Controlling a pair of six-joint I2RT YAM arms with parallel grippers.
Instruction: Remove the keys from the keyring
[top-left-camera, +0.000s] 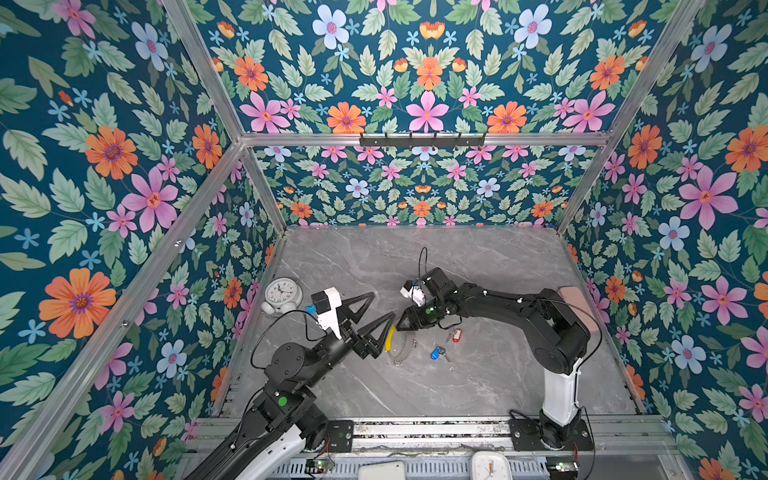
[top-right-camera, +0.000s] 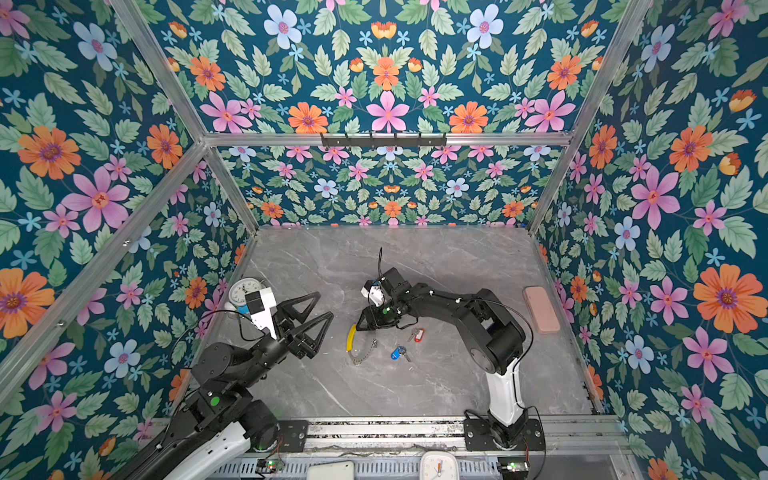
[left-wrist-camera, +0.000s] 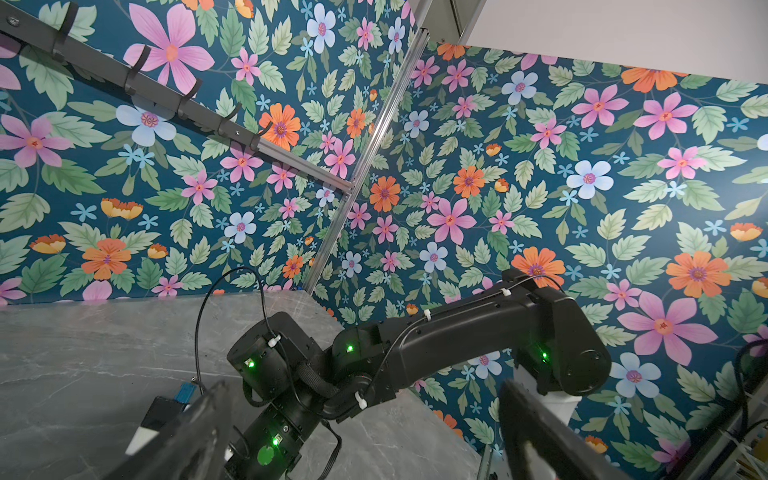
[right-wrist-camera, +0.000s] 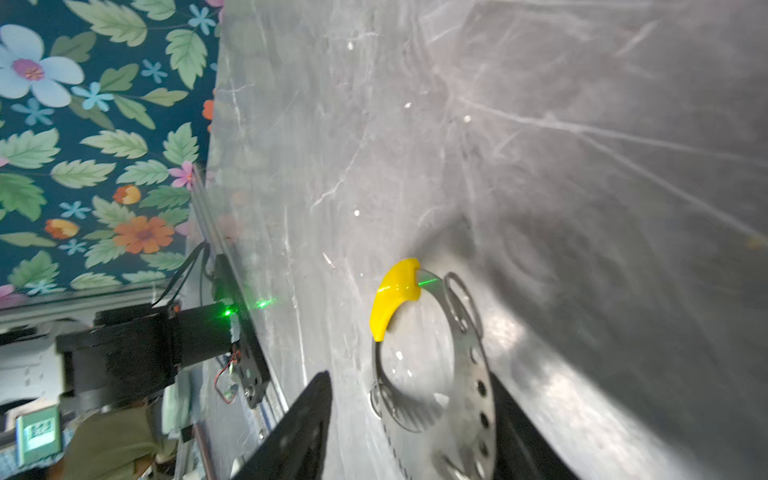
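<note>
Top views both show the grey marble counter (top-left-camera: 478, 266) boxed in by floral walls. From the right, the right arm (top-left-camera: 552, 328) stretches toward the middle, and in a top view its elbow hides a corner of the pink flat case (top-right-camera: 540, 309) by the right wall. The left arm (top-left-camera: 299, 365) comes in from the left. The left jaws are spread wide and hold nothing, and one tip overlaps the yellow sleeve (top-left-camera: 390, 337) in a top view. A round white alarm clock (top-left-camera: 282, 293) stands by the left wall, partly behind that arm's wrist camera.

The keyring (top-right-camera: 361, 351) lies flat on the counter between the two arms. In the right wrist view the right jaws are parted, with a finger on each side of the hoop. Whether either finger touches it cannot be told.

Both keys lie loose on the counter, clear of the hoop. The red-tagged key (top-left-camera: 455, 334) sits just below the right arm's wrist, and the blue-tagged key (top-left-camera: 436, 353) is nearer the front.
</note>
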